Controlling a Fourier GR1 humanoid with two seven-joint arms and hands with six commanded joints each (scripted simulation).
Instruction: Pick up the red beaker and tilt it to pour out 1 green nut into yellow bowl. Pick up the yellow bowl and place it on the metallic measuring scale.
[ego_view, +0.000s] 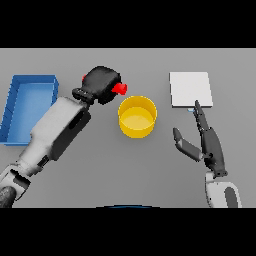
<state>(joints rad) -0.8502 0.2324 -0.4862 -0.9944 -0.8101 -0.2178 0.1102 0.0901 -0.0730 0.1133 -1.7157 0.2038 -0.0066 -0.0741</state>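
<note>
Left robot hand (101, 83) clenched round red beaker (119, 88) — just beside yellow bowl (137, 116), right robot hand (207, 141) released, fingers straight

A plain grey table (100, 170), seemingly evenly lit.

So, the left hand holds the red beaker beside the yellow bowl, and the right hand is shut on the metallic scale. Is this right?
Not quite. The head view shows the right hand open, its fingers straight, one fingertip over the near edge of the metallic scale, and holding nothing. The rest is right: the left hand holds the red beaker beside the yellow bowl.
</note>
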